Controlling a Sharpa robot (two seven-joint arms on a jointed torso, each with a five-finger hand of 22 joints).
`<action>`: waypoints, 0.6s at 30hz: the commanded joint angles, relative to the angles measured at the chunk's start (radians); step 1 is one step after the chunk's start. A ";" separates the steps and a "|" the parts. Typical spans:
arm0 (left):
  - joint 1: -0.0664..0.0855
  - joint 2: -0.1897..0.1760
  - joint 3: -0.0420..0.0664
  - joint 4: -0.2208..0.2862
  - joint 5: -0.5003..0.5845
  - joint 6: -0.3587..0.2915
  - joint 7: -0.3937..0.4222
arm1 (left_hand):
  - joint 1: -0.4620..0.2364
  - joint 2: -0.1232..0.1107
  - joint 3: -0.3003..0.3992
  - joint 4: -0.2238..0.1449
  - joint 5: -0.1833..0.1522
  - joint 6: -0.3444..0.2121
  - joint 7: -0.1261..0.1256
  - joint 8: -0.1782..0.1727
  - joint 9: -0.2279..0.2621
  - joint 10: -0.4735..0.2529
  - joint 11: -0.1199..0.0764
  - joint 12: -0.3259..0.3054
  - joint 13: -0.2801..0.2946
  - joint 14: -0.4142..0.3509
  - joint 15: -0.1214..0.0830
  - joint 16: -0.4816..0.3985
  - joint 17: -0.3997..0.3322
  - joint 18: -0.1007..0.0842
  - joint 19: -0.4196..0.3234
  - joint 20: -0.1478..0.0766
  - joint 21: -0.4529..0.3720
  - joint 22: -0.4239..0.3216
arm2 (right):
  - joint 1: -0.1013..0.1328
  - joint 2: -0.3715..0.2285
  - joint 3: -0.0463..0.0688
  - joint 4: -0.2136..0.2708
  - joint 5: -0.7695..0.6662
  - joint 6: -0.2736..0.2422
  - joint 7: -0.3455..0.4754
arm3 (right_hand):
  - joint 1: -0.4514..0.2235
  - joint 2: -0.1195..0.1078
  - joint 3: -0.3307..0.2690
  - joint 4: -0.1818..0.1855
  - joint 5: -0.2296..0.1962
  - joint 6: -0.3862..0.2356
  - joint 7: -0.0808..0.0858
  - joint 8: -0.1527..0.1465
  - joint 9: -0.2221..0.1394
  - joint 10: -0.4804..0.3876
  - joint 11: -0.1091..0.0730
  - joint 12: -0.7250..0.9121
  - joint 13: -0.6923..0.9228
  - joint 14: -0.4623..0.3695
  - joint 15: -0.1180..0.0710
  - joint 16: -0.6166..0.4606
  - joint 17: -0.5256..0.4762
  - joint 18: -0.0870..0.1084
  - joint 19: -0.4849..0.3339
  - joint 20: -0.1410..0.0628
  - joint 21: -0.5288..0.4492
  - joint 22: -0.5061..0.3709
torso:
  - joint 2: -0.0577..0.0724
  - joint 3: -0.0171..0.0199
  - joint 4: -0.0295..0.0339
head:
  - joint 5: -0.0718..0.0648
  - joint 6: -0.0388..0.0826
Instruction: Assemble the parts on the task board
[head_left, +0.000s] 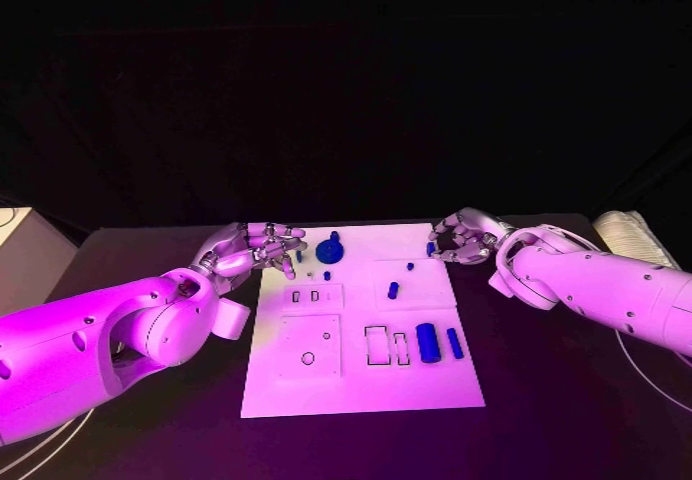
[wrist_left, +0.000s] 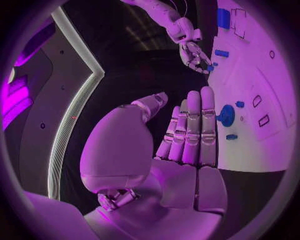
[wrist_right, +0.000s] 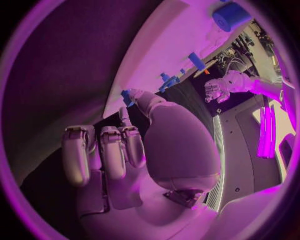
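Note:
The white task board (head_left: 361, 385) lies in the middle of the black table. On it are a round blue knob (head_left: 330, 250), short blue pegs (head_left: 392, 290), a thick blue cylinder (head_left: 427, 336) and a thin blue bar (head_left: 454, 343). My left hand (head_left: 260, 248) hovers at the board's far left corner, close to the knob (wrist_left: 226, 115). Its fingers (wrist_left: 190, 130) are straight and hold nothing. At the far right corner, my right hand (head_left: 462, 238) pinches a small blue part (wrist_right: 127, 95) between the thumb and a finger, while the other fingers (wrist_right: 100, 150) are curled in. The same part (wrist_left: 211, 67) sits at the board's edge.
Outlined slots (head_left: 378, 345) and a round hole (head_left: 307, 357) mark the board's near half. A white box (head_left: 22, 250) stands at the table's far left and a pale padded object (head_left: 630, 235) at the far right. Cables (head_left: 36, 455) trail near the left front corner.

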 joint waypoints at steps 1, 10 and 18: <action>0.000 0.000 0.000 0.003 0.003 0.019 0.011 | 0.001 0.007 -0.001 -0.005 -0.005 -0.005 0.000 -0.004 0.001 -0.007 0.000 0.000 0.001 -0.002 0.002 -0.006 -0.001 0.006 -0.006 0.002 0.005 -0.001 | -0.001 0.004 0.000 -0.002 -0.009 0.012 -0.005 | -0.002 0.009 0.005 -0.001 -0.004 0.005 0.001 0.005 0.001 0.025 -0.006 0.003 0.197 0.105 -0.005 0.006 0.258 -0.018 0.074 -0.001 0.005 0.197 | 0.000 -0.0002 0.0004 | 0.000 -0.003; 0.000 -0.001 0.000 0.003 0.003 0.020 0.010 | 0.001 0.007 -0.001 -0.005 -0.005 -0.005 0.000 -0.004 0.001 -0.007 0.000 0.000 0.001 -0.002 0.002 -0.006 -0.001 0.006 -0.006 0.002 0.005 -0.001 | -0.002 0.009 0.000 -0.005 -0.009 0.014 -0.005 | -0.005 0.013 0.010 0.001 -0.009 0.012 -0.001 0.008 0.001 0.027 -0.008 0.005 0.198 0.105 -0.009 0.006 0.258 -0.018 0.074 -0.004 0.005 0.197 | 0.000 0.0007 -0.0014 | 0.002 -0.008; 0.000 -0.002 0.000 0.003 0.003 0.019 0.009 | 0.001 0.007 -0.001 -0.005 -0.005 -0.005 0.000 -0.004 0.001 -0.007 0.000 0.000 0.001 -0.002 0.002 -0.006 -0.001 0.006 -0.006 0.002 0.005 -0.001 | -0.003 0.011 -0.001 -0.007 -0.012 0.020 -0.006 | -0.005 0.039 0.042 -0.005 -0.036 0.077 -0.030 0.057 0.015 0.037 -0.032 0.011 0.206 0.104 -0.036 0.005 0.258 -0.018 0.074 -0.028 0.005 0.198 | -0.001 0.0008 -0.0001 | 0.002 -0.009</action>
